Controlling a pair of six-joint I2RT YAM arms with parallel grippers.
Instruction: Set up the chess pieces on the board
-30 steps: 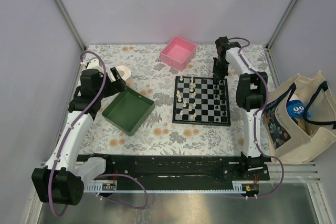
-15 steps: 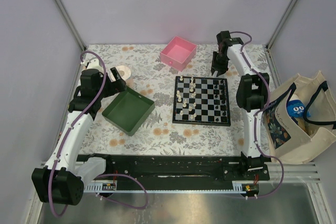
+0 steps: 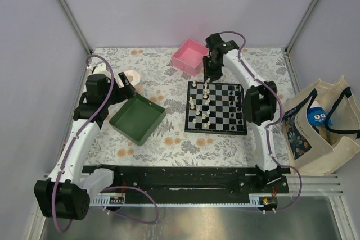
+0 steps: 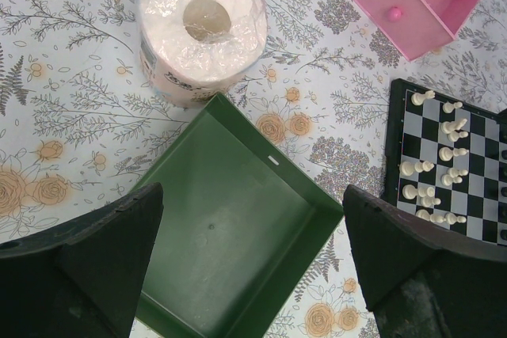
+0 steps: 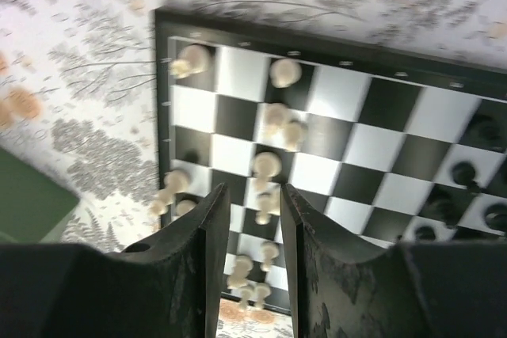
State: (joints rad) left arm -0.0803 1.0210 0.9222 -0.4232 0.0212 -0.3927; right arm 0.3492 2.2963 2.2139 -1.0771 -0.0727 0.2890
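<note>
Chess set-up, unfinished: table, board, two grippers, pieces.
Floral-patterned table (image 3: 169,139), with the board (image 3: 224,117) right of centre on it. Above the board's far-left corner hovers the right gripper (image 5: 253,194), fingers parted by a narrow gap, nothing pinched. The left gripper (image 4: 252,195) is spread wide over the green tray (image 3: 138,119), well apart from the board. The cream-white chess pieces (image 3: 201,108) bunch along the left files, directly below and nearward of the right gripper, the nearer arm. The black pieces (image 3: 239,102) line the right edge.

right gripper (image 3: 210,77) | moves off the board's (image 3: 215,132) 1 o'clock corner | now hangs over its 11 o'clock corner, above cream-white chess pieces (image 5: 267,165)
</note>
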